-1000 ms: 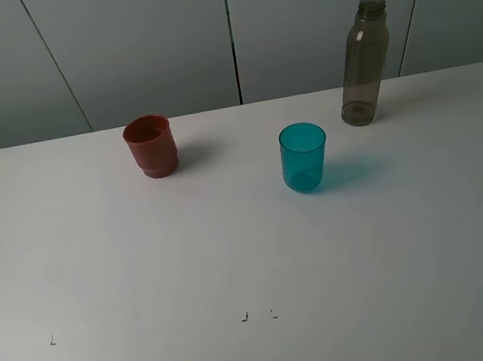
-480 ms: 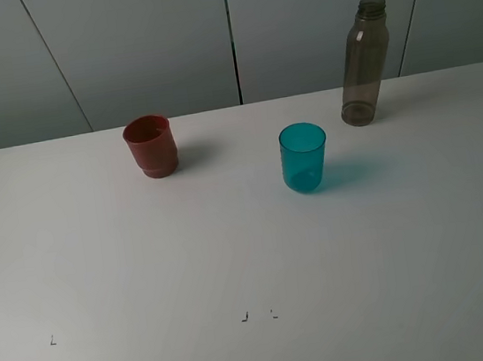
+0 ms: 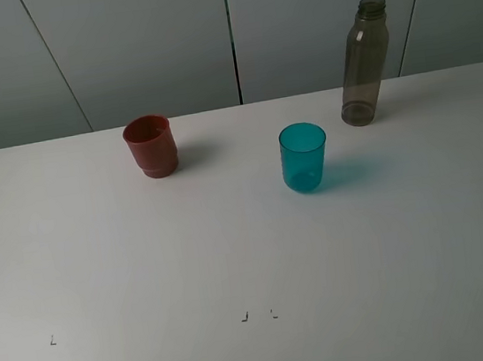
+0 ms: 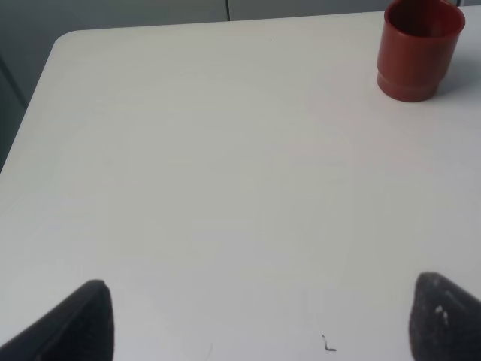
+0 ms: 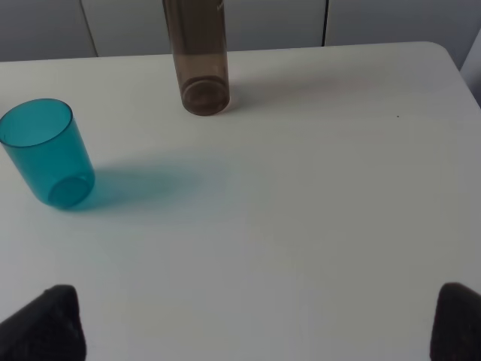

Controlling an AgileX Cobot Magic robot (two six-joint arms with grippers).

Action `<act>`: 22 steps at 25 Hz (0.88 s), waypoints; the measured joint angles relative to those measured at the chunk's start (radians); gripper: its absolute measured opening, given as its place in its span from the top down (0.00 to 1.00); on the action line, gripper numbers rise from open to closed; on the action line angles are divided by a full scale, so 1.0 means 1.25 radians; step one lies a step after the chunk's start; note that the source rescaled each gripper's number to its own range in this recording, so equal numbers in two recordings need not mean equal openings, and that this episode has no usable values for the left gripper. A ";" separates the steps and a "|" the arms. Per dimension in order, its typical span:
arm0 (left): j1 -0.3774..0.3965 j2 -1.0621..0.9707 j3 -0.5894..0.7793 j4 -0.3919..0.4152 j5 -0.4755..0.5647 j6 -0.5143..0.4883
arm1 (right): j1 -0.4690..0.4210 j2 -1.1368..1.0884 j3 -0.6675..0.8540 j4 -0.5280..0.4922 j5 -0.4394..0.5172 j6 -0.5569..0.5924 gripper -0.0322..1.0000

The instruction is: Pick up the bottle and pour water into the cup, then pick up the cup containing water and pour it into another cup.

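Two sets of jaws stand apart and empty over my desk (image 3: 253, 268), and I judge the tall slim bottle (image 3: 363, 62) could tip if nudged off-centre.

Both grippers' fingers (image 4: 86, 320) (image 5: 49, 320) spread wide, holding nothing.

Obstacles on tabletop (image 3: 233, 253) — red cup (image 3: 150, 145), teal cup (image 3: 303, 156), bottle (image 3: 363, 62), all well apart; near half bare — open passage.
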 joint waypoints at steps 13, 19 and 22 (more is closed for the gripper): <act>0.000 0.000 0.000 0.000 0.000 0.000 | 0.000 0.000 0.000 0.000 0.000 0.000 0.00; 0.000 0.000 0.000 0.000 0.000 0.000 | 0.000 0.000 0.000 0.000 0.000 0.000 0.00; 0.000 0.000 0.000 0.000 0.000 -0.005 | 0.000 0.000 0.000 0.000 0.000 0.000 0.00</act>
